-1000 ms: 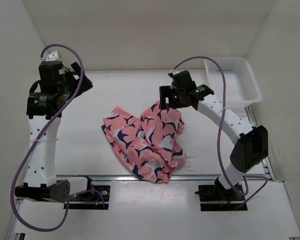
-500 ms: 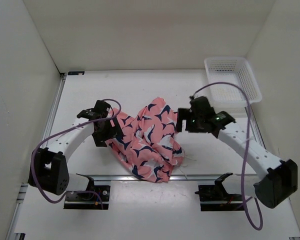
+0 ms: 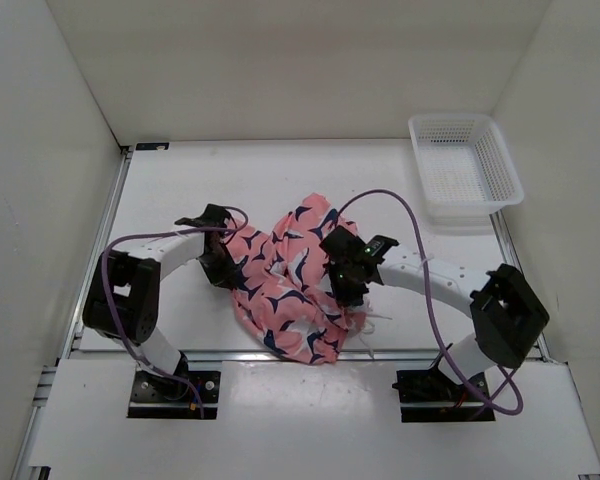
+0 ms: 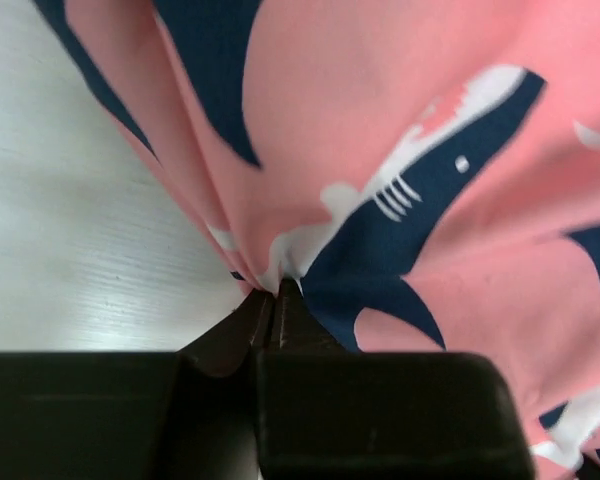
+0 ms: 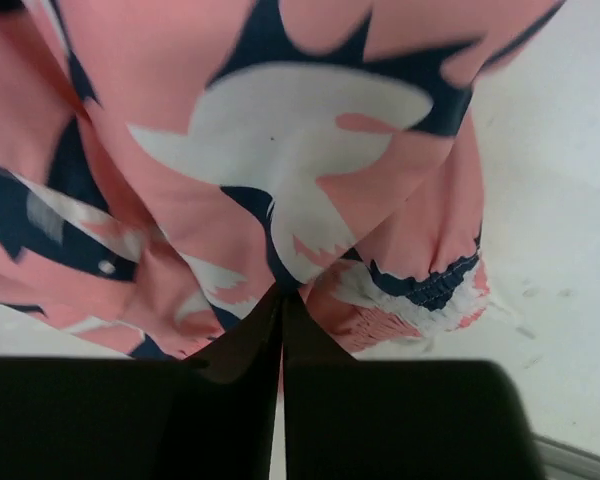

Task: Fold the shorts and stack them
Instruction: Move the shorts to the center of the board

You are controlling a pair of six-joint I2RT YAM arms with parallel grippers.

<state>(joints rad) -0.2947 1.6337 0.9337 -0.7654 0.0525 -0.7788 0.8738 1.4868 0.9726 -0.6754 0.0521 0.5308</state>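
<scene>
Left gripper [image 4: 277, 292]: clenched on shorts [image 3: 290, 290], left edge | right gripper [image 5: 281, 296]: pinching fabric at right side | shorts: crumpled on white table [image 3: 180, 190]

No legible text, brand, number or sign anywhere; shorts [image 3: 290, 285] bear shark print only.
</scene>
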